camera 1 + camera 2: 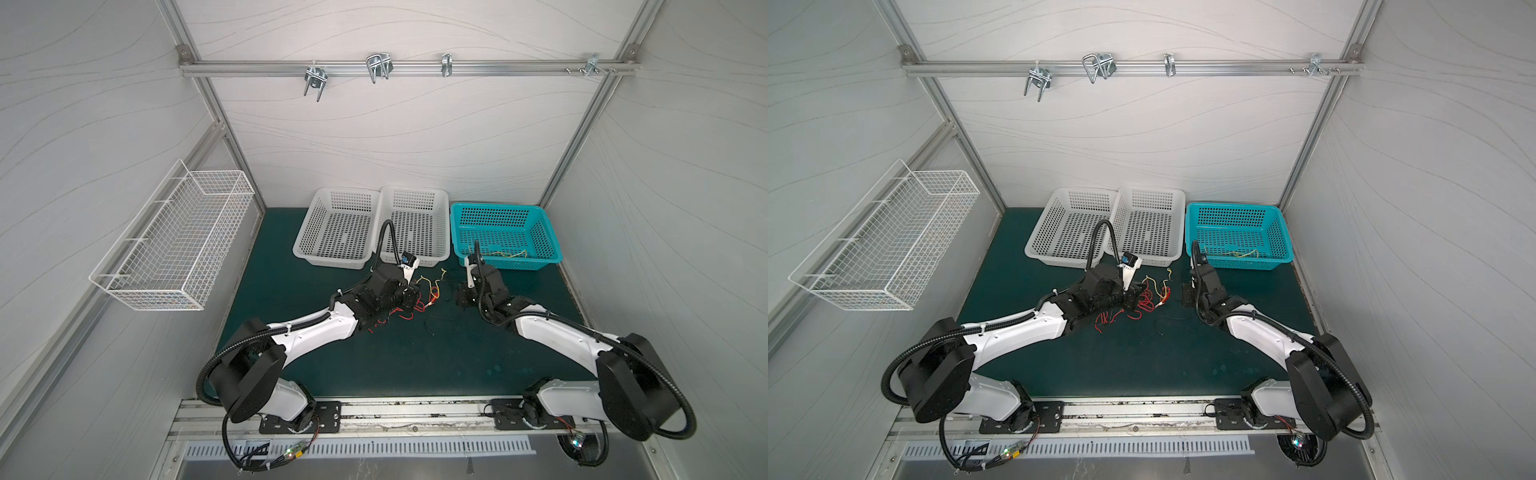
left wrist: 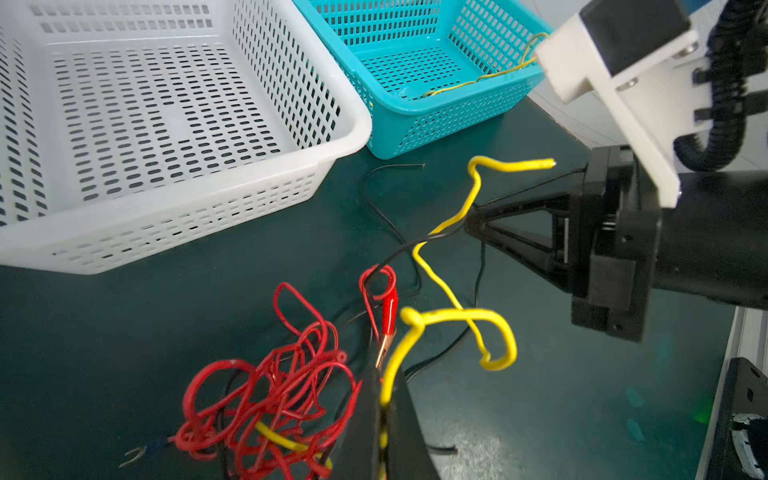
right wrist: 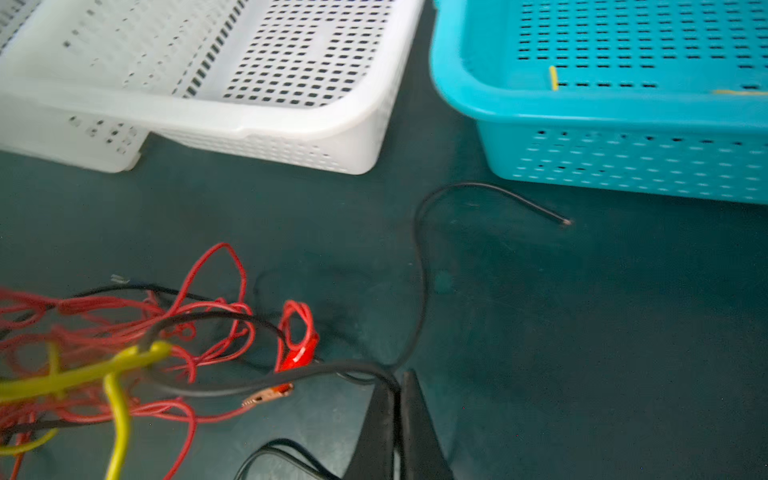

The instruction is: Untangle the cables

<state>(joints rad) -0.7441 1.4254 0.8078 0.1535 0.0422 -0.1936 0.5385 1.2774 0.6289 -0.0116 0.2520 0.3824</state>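
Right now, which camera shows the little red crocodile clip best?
The left wrist view: the red crocodile clip is sharp and close. The right wrist view shows it blurred; in both top views it is a tiny speck.

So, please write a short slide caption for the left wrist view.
Right gripper shut on a black cable beside the yellow cable, above the red tangle, near white and teal baskets.

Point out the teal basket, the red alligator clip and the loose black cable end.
teal basket (image 1: 509, 262): top view, front rim.
red alligator clip (image 2: 389, 309): left wrist view, red sleeve.
black cable end (image 3: 564, 221): right wrist view, bare tip.
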